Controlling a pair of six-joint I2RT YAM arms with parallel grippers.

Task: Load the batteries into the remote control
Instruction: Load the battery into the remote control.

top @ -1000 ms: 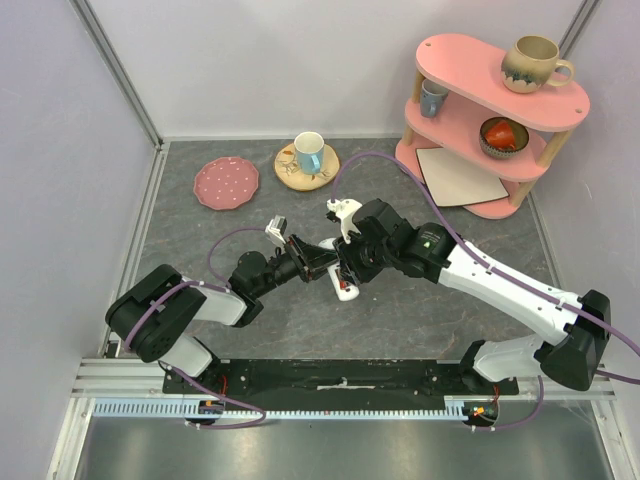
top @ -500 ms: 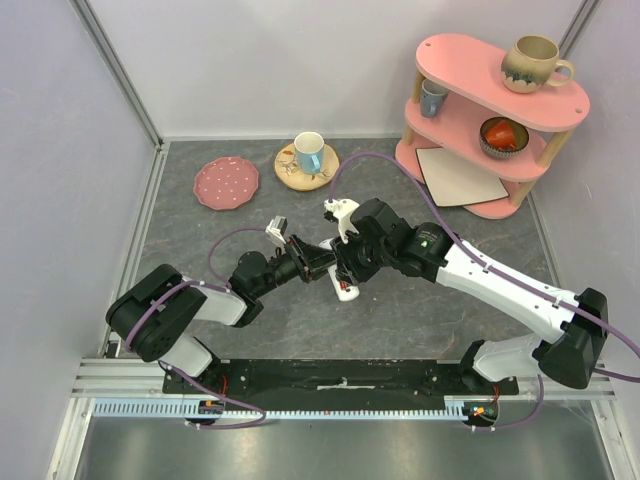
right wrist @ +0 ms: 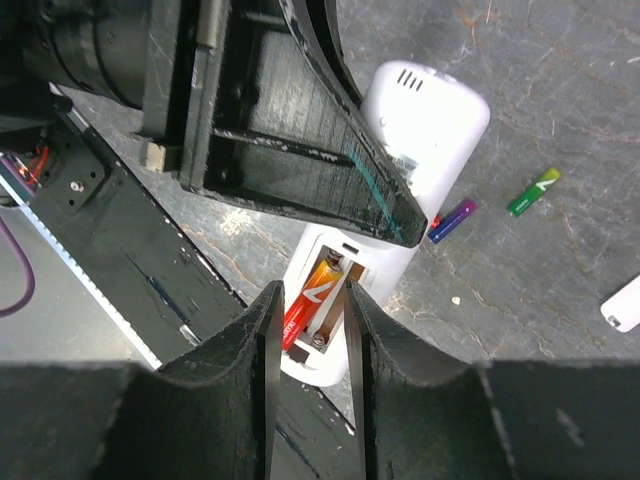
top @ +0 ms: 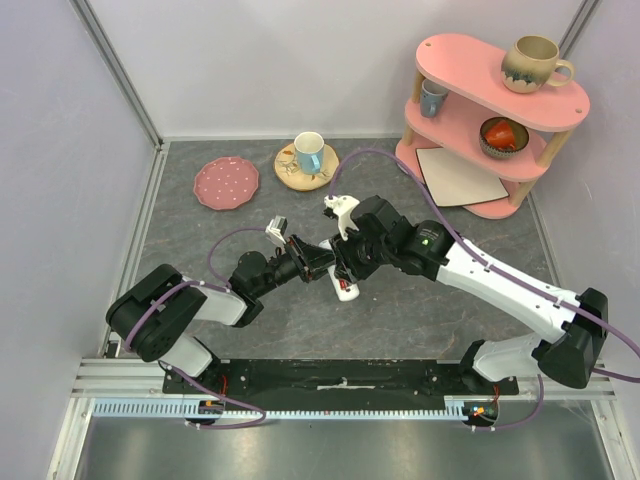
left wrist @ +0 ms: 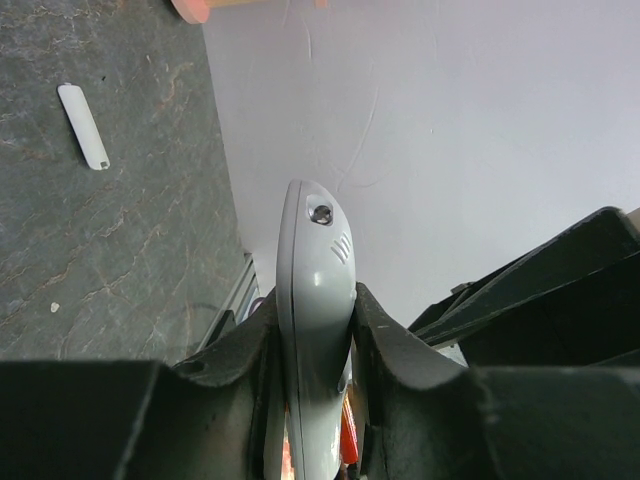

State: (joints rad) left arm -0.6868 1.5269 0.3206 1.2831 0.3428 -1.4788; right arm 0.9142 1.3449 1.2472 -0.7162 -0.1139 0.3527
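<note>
Little has been moved since a second ago: the right arm [top: 480, 270] has been eased slightly toward the far left above the remote control [top: 345, 290], while the left arm [top: 200, 305] has been kept where it was. At the left of the work, the remote control is pinched by its front and back faces between the left fingers [left wrist: 390, 345], which are pressed tight against it, and it is held near the middle of the scene with its open recess [right wrist: 340, 245] turned toward the right wrist. Just to the right, an orange battery [right wrist: 315, 298] is seen lying slantwise in that recess, closely flanked by the right fingers [right wrist: 245, 380], which are narrowly spread; whether it is pinched or already let go cannot be told. The step in hand is judged to be the seating of this battery. It would be done well if the battery were brought parallel to its slot, one end pushed against its contact and the other pressed down flat, with the remote held rigid throughout and the right fingers widened only once the battery lies flush. Farther right, a blue-purple battery [right wrist: 453, 216] and a green battery [right wrist: 533, 192] lie on the tabletop [right wrist: 540, 80] just beside the remote, and a white strip [right wrist: 627, 303], probably the recess cover, is cut off at the right edge. Slanted white marks are carried by the orange and green batteries, but no brand or writing can be read.
</note>
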